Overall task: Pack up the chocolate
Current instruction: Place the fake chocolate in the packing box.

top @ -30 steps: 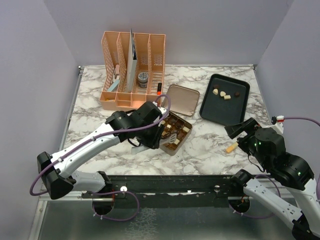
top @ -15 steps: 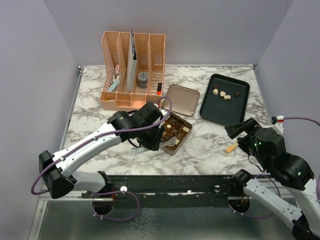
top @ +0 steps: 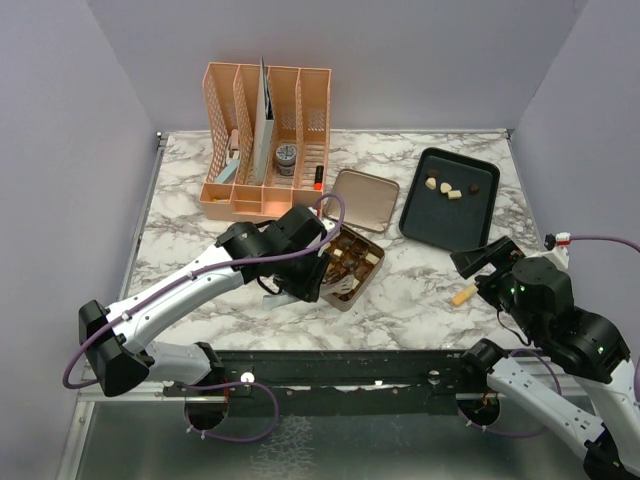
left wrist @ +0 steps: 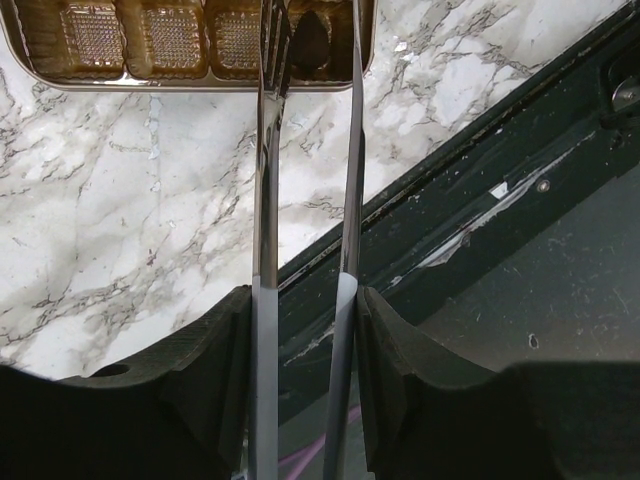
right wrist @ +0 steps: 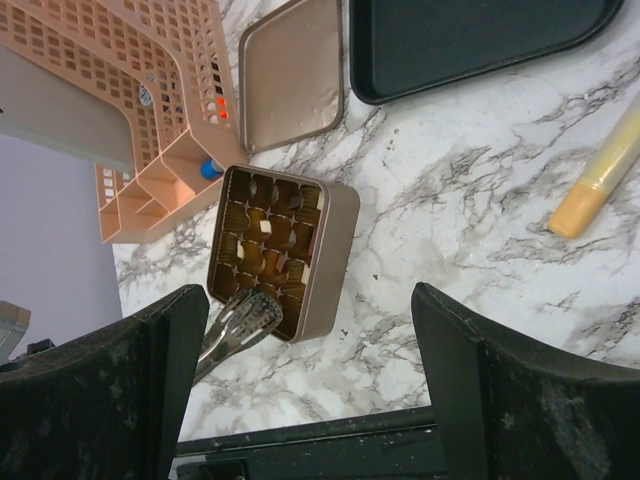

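Tong tips have barely moved from the gold tin's 6 o'clock row since a second ago, and the blades have sprung a little wider. The left arm itself barely shifted, and the right arm did not move.

My left gripper (left wrist: 302,300) is clamped on the handles of the metal tongs (left wrist: 264,200), fingers pressed against both blades. In the left wrist view the tips reach a near-row cell where a dark chocolate piece (left wrist: 306,40) sits between them. I read the widening as that piece being let go into its cell, though I cannot tell whether the blades have fully cleared it. The three cells beside it look bare.

My right gripper (right wrist: 310,300) hangs at 4 o'clock with its jaws spread wide and nothing between them.

Several pieces already lie in the tin near the table's centre. A handful more chocolates (top: 445,188) wait on the black tray (top: 430,225) at 1 o'clock. The tin's lid (top: 362,198) lies flat on the table just off the tin's 12 o'clock side. A yellow stick (top: 463,294) lies at 4 o'clock, and the peach organizer (top: 265,140) stands at 11 o'clock.

So I judge packing about midway: tray pieces remain, cells are unfilled, and the lid is off.
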Robot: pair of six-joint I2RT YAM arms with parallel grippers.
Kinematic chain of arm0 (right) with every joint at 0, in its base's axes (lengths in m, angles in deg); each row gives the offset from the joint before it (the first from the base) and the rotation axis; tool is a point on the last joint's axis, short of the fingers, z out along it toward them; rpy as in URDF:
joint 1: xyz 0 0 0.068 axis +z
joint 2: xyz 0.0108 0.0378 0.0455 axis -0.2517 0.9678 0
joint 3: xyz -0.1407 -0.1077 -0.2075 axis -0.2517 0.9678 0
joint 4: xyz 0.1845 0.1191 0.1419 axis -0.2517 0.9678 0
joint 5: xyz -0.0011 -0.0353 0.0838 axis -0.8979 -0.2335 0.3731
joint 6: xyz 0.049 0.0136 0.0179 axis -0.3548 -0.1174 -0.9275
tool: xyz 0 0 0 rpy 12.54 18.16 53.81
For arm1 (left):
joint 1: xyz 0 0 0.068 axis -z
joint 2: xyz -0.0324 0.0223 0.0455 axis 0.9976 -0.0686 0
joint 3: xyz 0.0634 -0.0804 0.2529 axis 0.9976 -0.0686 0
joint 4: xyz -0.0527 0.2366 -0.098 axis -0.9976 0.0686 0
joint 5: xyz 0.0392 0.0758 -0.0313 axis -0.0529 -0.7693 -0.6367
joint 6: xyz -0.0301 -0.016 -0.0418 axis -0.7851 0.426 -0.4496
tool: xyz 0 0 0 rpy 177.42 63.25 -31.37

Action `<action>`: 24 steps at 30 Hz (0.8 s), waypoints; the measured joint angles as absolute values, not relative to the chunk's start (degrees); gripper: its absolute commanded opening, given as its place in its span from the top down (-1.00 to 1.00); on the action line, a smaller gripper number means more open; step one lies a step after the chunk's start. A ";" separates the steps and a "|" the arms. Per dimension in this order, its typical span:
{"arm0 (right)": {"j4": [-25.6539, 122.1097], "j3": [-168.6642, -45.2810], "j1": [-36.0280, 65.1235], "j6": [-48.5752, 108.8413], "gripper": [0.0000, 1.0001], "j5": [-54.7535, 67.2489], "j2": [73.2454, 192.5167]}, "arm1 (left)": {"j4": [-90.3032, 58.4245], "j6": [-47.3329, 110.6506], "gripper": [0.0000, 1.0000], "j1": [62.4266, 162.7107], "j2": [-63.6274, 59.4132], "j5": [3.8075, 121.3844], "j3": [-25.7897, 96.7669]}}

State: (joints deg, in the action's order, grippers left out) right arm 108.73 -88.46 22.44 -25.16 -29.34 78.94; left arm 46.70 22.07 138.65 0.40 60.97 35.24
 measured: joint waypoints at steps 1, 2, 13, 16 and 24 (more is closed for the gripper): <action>108.73 -88.46 22.44 -25.16 -0.74 -29.34 78.91 | 46.74 22.07 0.09 138.65 0.35 60.97 35.31; 108.73 -88.46 22.44 -25.16 -0.74 -29.32 78.85 | 46.78 22.07 0.09 138.65 0.31 60.92 35.50; 108.71 -88.86 22.44 -24.98 -0.74 -29.34 78.50 | 43.27 23.82 0.09 138.65 -0.02 56.05 41.49; 108.65 -89.14 22.44 -24.85 -0.74 -29.34 78.04 | 39.16 25.52 0.09 138.65 -0.46 54.48 41.73; 108.06 -89.27 22.44 -24.48 -0.75 -29.36 76.47 | 18.48 35.01 0.09 138.65 -5.18 48.51 39.57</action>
